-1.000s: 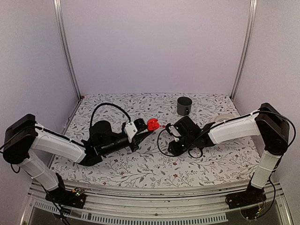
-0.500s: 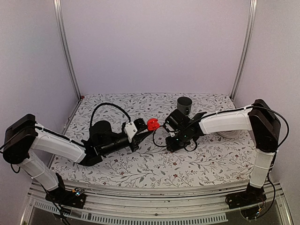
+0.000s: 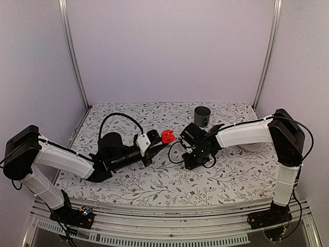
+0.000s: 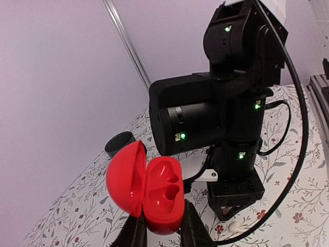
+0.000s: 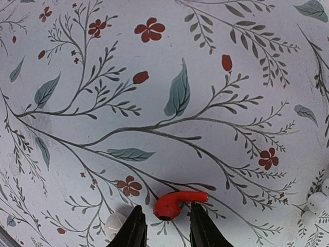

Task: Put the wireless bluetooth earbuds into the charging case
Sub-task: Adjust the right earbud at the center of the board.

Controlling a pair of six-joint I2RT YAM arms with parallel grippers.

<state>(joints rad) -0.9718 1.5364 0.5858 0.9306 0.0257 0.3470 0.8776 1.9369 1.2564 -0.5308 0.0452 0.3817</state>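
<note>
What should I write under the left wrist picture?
Left claw shut on the open red charging case, both hollows empty, facing the right arm.
</note>
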